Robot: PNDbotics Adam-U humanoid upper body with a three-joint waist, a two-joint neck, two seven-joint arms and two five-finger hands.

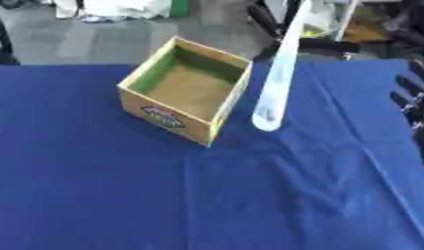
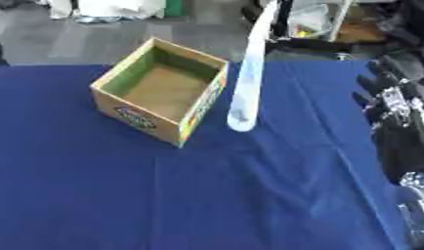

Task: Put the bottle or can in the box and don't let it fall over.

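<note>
A blue cloth (image 1: 249, 195) covers the table; an open box (image 1: 188, 90) sits beside a pale pole (image 1: 275, 83). The right hand (image 2: 395, 112) hangs with fingers relaxed.

The box (image 1: 186, 90) was brown cardboard, matt inside, with printed outer faces. A blue cloth (image 1: 207, 195) covered the table, matt and creased in long soft folds. The long pale object (image 1: 275, 78) looked like smooth translucent plastic, perhaps. The right hand (image 2: 402, 122) was black, faintly glossy.

One box (image 1: 186, 90), one pale long object (image 1: 275, 83), one hand (image 2: 402, 122)
</note>
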